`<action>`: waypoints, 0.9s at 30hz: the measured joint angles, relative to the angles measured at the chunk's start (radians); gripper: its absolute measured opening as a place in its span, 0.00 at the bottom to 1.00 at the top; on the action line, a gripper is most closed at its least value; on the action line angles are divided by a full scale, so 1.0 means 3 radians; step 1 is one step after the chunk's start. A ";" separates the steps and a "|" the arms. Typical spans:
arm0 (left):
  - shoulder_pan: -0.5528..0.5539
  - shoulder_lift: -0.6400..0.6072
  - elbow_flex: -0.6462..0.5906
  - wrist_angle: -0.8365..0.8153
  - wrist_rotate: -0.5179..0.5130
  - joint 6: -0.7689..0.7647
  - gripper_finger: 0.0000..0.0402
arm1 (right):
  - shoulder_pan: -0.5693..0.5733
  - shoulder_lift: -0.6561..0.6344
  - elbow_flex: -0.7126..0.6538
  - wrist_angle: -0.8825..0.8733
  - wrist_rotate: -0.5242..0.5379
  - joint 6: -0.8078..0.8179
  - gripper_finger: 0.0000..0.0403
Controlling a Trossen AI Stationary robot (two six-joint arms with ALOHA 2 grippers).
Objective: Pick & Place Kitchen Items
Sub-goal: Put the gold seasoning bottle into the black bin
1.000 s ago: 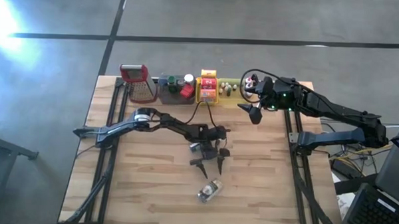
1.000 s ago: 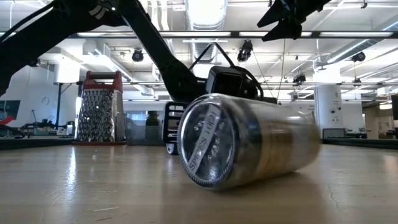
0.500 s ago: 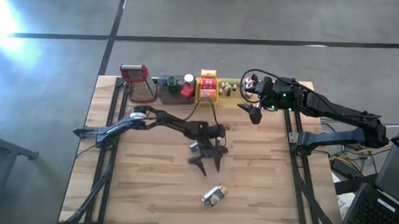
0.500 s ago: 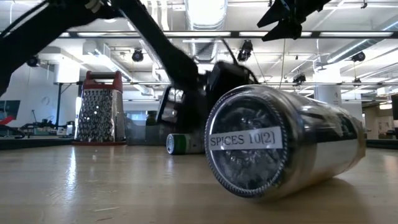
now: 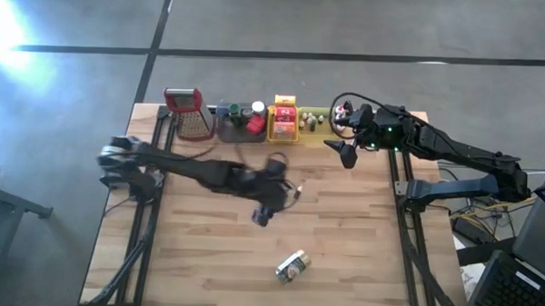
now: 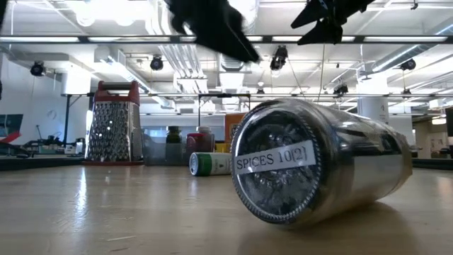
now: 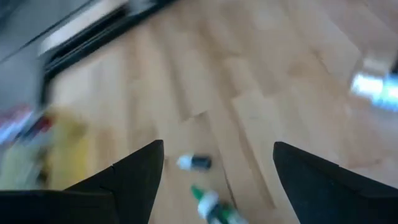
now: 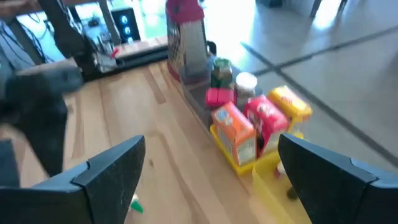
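The left gripper (image 5: 263,214) hung above the table (image 5: 205,260) with its fingers (image 7: 127,180) spread wide and nothing between them, toward the table's middle from the grater (image 5: 190,112). Its arm was blurred in the overhead view. Below this gripper, the left wrist view showed two small bottles lying on the wood, one dark with a white cap (image 7: 194,162) and one with a green end (image 7: 211,205).

The spice jar (image 5: 291,265) lay on its side near the table's front edge, well apart from the grater and from both grippers; its round end carried a white label in the low view (image 6: 318,159).

Beside the grater along the back edge stood the grey tray (image 5: 239,126) with bottles and the yellow tray (image 5: 282,131) with orange and red packets (image 8: 249,127).

The right gripper (image 5: 345,154) hovered just past the yellow tray, farther from the grater, its fingers (image 8: 112,174) also wide apart and empty.
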 joint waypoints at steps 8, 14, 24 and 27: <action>-0.0593 -0.1073 -0.0773 -0.0037 -0.1457 -0.1648 0.76 | 0.0007 0.0016 0.0001 0.0344 -0.0006 -0.0092 0.90; -0.1052 -0.1491 -0.1130 -0.0080 -0.2165 -0.2315 0.76 | 0.0418 0.0182 -0.0001 0.0356 -0.0284 -0.0352 0.90; -0.1197 -0.1705 -0.1284 -0.0560 -0.1910 -0.3456 0.76 | 0.1473 0.0495 0.0000 0.0304 -0.0264 -0.0487 0.90; -0.1213 -0.1520 -0.1238 -0.0501 -0.1763 -0.3561 0.76 | 0.1699 0.0556 -0.0001 0.0296 -0.0260 -0.0331 0.90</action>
